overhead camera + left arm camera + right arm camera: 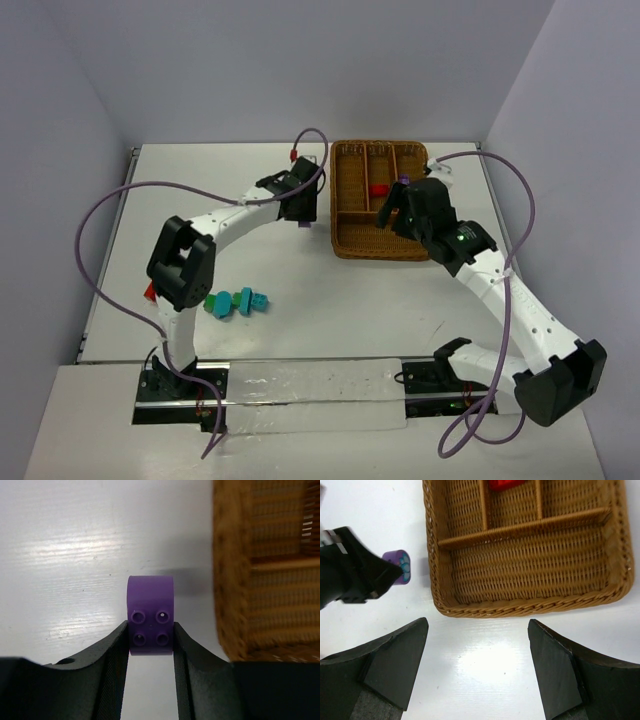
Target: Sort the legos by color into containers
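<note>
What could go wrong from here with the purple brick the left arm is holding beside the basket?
The left gripper pinches the purple lego only by its near end; it may slip. The wall of the wicker tray beside it could snag it. The open right gripper hovers nearby; arms might collide.

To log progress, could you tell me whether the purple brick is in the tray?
Out: the left gripper holds the purple brick outside the tray wall.

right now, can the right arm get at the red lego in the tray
Probably yes: the right gripper hangs open at the tray's near rim, and nothing covers the red lego, though its slot is narrow.
</note>
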